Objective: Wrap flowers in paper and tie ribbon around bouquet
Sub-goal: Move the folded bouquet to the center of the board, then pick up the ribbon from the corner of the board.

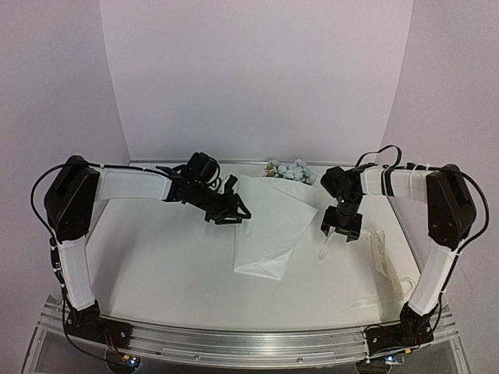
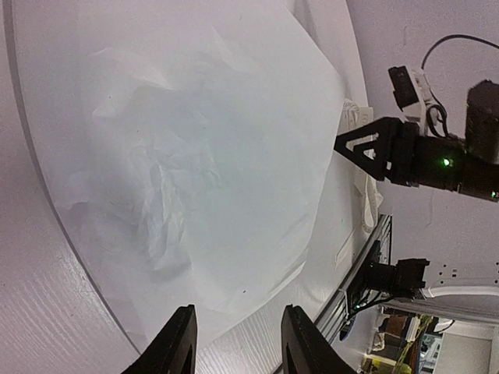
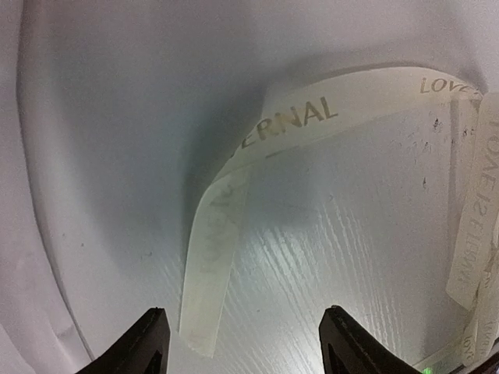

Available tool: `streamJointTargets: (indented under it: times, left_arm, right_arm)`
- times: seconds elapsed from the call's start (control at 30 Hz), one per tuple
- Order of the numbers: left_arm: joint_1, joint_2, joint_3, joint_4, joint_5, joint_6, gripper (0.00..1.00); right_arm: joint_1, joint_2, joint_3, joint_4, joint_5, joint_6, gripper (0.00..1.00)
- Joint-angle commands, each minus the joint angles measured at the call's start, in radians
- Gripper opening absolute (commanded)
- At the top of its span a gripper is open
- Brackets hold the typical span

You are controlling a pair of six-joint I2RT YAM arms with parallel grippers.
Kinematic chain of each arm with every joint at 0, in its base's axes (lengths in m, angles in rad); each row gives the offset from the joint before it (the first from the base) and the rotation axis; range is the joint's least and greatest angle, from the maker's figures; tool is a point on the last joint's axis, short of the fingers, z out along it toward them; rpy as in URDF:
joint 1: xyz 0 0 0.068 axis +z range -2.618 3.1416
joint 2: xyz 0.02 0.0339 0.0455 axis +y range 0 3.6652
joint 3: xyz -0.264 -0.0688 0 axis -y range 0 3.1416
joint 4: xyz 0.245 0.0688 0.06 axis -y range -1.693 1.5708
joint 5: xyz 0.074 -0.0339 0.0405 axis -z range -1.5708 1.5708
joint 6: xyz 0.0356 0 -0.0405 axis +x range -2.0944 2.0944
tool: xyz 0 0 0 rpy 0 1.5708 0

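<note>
Lilac walls enclose a white surface (image 1: 156,265). Fingers spread and empty, the right end effector (image 3: 243,331) hovers directly over the loose end of the long cream fabric ribbon (image 3: 212,265), lettered and floppy. The strip runs across the closing line, so the right arm is nearer. The left end effector (image 2: 238,335), also parted, faces the crumpled white paper cone (image 2: 203,171), with pale blue flowers (image 1: 287,168) at its far end.

This is a robotics lab cell, its white worktop (image 1: 156,265) boxed by a plain pale backdrop (image 1: 257,78) from 9 to 3 o'clock, an aluminium rail (image 1: 249,343) at 6 o'clock bearing the cabled left arm (image 1: 74,257) and right arm (image 1: 437,265).
</note>
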Motion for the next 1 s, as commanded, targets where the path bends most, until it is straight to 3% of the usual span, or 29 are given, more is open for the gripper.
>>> streamJointTargets:
  times: [0.0,0.2,0.47,0.7,0.8,0.83,0.97]
  left_arm:
    - [0.015,-0.081,-0.007,-0.015,0.008,0.041,0.39]
    - [0.02,-0.118,-0.037,-0.019,0.013,0.049,0.39]
    - [0.02,-0.157,-0.044,-0.023,0.019,0.091,0.4]
    - [0.007,-0.203,-0.062,-0.003,0.035,0.137,0.42]
    - [-0.012,-0.215,-0.061,0.009,0.036,0.156,0.43]
    - [-0.018,-0.212,-0.058,0.013,0.035,0.163,0.43]
    - [-0.051,-0.206,-0.046,0.028,0.016,0.21,0.46]
  right_arm:
    - [-0.064,0.096,0.104,-0.022,0.013,0.146,0.64]
    - [-0.109,0.138,0.106,0.028,0.036,0.218,0.64]
    - [-0.134,0.153,0.08,0.056,0.033,0.243,0.53]
    - [-0.163,0.169,0.082,0.072,-0.002,0.181,0.34]
    - [-0.168,0.169,0.089,0.078,-0.028,0.143,0.16]
    - [-0.168,0.162,0.085,0.079,-0.032,0.133,0.03]
    - [-0.162,0.052,-0.002,0.108,-0.058,0.115,0.0]
